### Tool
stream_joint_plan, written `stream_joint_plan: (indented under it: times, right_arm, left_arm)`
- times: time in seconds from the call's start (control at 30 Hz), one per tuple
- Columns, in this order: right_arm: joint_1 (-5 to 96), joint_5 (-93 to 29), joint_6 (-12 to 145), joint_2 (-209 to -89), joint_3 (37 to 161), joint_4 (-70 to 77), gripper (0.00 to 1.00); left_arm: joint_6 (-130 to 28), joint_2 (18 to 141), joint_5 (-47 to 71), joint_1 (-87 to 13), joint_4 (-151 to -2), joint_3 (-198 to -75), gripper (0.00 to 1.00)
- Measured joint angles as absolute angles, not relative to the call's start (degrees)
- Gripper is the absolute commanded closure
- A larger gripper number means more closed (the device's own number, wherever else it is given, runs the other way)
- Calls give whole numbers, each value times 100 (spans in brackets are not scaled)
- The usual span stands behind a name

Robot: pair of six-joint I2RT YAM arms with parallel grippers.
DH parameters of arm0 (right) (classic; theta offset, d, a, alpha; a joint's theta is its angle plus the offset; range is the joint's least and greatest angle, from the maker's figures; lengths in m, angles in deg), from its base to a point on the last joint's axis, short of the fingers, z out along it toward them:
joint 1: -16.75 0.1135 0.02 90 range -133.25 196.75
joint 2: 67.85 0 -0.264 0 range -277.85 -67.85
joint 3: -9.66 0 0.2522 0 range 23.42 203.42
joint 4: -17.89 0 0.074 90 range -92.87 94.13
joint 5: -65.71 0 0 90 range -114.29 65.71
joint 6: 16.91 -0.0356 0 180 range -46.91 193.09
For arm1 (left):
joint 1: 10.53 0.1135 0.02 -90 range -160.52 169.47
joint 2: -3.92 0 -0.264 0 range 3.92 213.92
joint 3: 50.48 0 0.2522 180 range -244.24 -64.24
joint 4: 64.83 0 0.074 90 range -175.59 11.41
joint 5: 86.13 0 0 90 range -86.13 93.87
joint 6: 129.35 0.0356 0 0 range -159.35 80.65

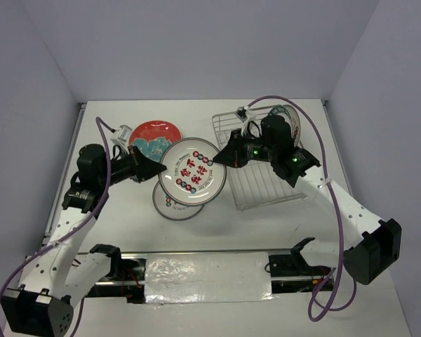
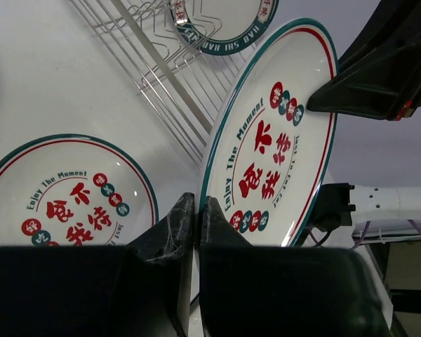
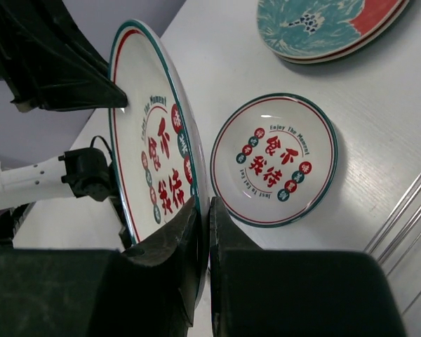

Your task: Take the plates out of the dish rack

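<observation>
A white plate [image 1: 191, 173] with dark rim and red-green motifs hangs tilted above the table, held at both sides. My left gripper [image 1: 161, 169] is shut on its left rim, seen in the left wrist view [image 2: 198, 203]. My right gripper [image 1: 219, 159] is shut on its right rim, seen in the right wrist view [image 3: 205, 207]. A second white plate [image 1: 172, 203] lies flat below it. A red plate [image 1: 154, 137] with teal-white pattern lies at the back left. The silver dish rack [image 1: 266, 184] stands at the right with two white plates [image 1: 293, 116] upright at its far end.
The white table's left edge [image 1: 64, 184] runs beside the left arm. The right arm [image 1: 344, 203] reaches across the rack. Grey walls stand behind and at both sides.
</observation>
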State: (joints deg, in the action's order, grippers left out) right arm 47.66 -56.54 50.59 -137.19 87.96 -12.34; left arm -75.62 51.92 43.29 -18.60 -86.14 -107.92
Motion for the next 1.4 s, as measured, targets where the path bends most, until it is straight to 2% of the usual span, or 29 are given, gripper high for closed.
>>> stream_joint_plan:
  times: [0.03,0.1,0.13,0.17,0.2,0.23,0.3,0.33,0.37,0.43,0.57,0.77,0.9,0.97,1.0,1.03,1.07,1.13,1.2,1.23,1.27,1.4]
  right_arm:
    - [4760,-5643,5031,-13713,8743,-1169,100]
    - [4744,-5645,4969,-13713,8616,-1046,100]
    - [4747,-5658,4935,-13713,8566,-972,100]
    - [4747,-5654,4908,-13713,8542,-922,100]
    - [4740,-5626,4871,-13713,8520,-889,96]
    - [4718,-5617,4867,-13713,8498,-882,83]
    - [4716,-5630,4812,-13713,8488,-872,49]
    - [4729,-5615,4773,-13708,8488,-845,17]
    - [4740,-5575,4747,-13691,8490,-837,8]
    - [4753,-5274,4806,-13584,8494,-915,0]
    - [4699,-3833,4851,-13070,8523,-1558,0]
    - [4633,-2850,5004,-12251,8529,-2093,0]
    - [4633,-2511,5160,-12067,8540,-2384,0]
    - [4633,-2358,5258,-12067,8540,-2552,0]
    - [4629,-2303,5304,-12071,8540,-2620,0]
    - [4607,-2253,5348,-12080,8540,-2692,0]
    - [4596,-2227,5374,-12082,8540,-2745,0]
    - [4574,-2190,5437,-12104,8549,-2812,0]
    - [4563,-2161,5490,-12165,8608,-2878,0]
    - [4554,-2155,5516,-12213,8651,-2904,0]
    - [4537,-2144,5551,-12279,8719,-2961,0]
    - [4342,-2107,5765,-12745,9156,-3140,0]
  left_arm:
    - [-7554,5223,4336,-1860,-8592,-10792,80]
    - [-7532,5256,4305,-1860,-8588,-10790,75]
    - [-7530,5286,4277,-1860,-8597,-10788,93]
    - [-7541,5326,4277,-1860,-8597,-10781,100]
    - [-7532,5359,4327,-1858,-8529,-10751,100]
    - [-7541,5369,4353,-1860,-8457,-10716,100]
    - [-7584,5367,4360,-1860,-8402,-10637,100]
    - [-7595,5363,4314,-1873,-8413,-10611,100]
    - [-7591,5361,4181,-1893,-8481,-10604,100]
    - [-7578,5326,3800,-1934,-8741,-10585,100]
    - [-7613,5282,2922,-1930,-9274,-10395,100]
    - [-7739,5745,2456,-1930,-9364,-9960,100]
    - [-7842,6180,2284,-1930,-9288,-9754,91]
    - [-7881,6298,2229,-1930,-9209,-9614,80]
    - [-7906,6320,2214,-1930,-9191,-9564,68]
    - [-7949,6329,2207,-1928,-9180,-9542,64]
    - [-7984,6329,2179,-1930,-9163,-9540,53]
    - [-7997,6329,2150,-1930,-9089,-9540,42]
    - [-8017,6316,2056,-1930,-9084,-9542,24]
    - [-8008,6285,1969,-1930,-9128,-9542,20]
    - [-8030,6213,1825,-1930,-9218,-9553,2]
    - [-8032,5758,1300,-1930,-9696,-9719,1]
